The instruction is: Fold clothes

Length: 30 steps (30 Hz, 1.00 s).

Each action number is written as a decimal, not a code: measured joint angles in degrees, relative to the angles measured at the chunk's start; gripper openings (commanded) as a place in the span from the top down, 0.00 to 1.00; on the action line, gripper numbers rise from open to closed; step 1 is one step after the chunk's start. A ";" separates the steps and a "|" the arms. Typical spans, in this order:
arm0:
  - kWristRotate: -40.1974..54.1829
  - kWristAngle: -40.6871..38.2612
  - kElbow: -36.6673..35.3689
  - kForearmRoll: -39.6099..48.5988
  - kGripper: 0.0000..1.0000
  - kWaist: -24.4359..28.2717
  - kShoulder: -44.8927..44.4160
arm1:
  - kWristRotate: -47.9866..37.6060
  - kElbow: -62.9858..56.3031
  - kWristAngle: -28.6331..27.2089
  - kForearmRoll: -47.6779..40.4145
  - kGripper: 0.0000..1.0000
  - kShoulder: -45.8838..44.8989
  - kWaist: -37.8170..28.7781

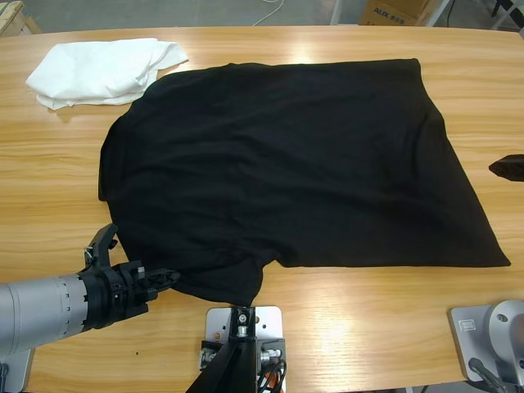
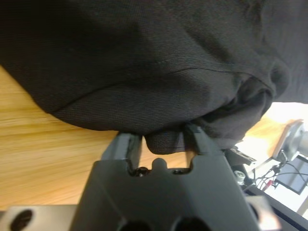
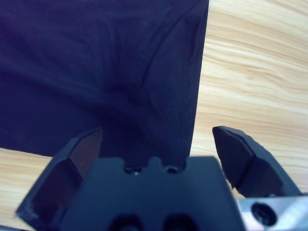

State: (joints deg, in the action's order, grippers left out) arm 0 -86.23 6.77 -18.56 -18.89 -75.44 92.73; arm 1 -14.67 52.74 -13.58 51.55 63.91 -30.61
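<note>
From my overhead cam the T-shirt (image 1: 286,155) lies spread over the middle of the surface (image 1: 368,327). A smaller garment (image 1: 102,72) sits at the far left corner, its edge touching the shirt's shoulder. My left claw (image 1: 168,278) is at the shirt's near left corner, with cloth between its jaws. My right claw (image 3: 159,144) hangs over the shirt's edge.

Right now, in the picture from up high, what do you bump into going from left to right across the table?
Left gripper biting the shirt's corner → black T-shirt spread flat → right gripper poking in at the edge. The white garment overlaps, so it's skipped.
</note>
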 measured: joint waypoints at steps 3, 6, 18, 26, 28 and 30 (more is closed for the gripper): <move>0.38 0.31 0.29 0.00 1.00 0.00 0.00 | 0.00 0.00 0.00 0.00 0.09 0.00 0.00; 0.86 0.37 0.41 0.00 1.00 0.00 0.00 | 0.00 0.00 0.00 0.00 0.09 0.00 0.00; 0.22 -0.16 -5.10 14.27 1.00 0.99 -11.63 | 0.00 0.00 0.02 0.00 0.08 0.00 -0.04; -1.72 -5.65 -15.40 30.04 1.00 1.00 -17.62 | -1.69 0.00 3.20 0.01 0.05 1.35 -0.04; -1.98 -6.87 -16.32 30.73 1.00 0.98 -17.62 | -2.17 0.00 3.70 0.22 0.04 1.90 -0.04; -2.49 -7.77 -17.22 31.37 1.00 0.66 -17.61 | -2.44 0.00 4.05 0.42 0.03 1.94 -0.04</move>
State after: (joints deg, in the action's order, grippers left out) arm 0 -88.72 -1.00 -35.78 12.49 -74.77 75.12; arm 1 -17.11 52.74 -9.53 51.97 65.85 -30.65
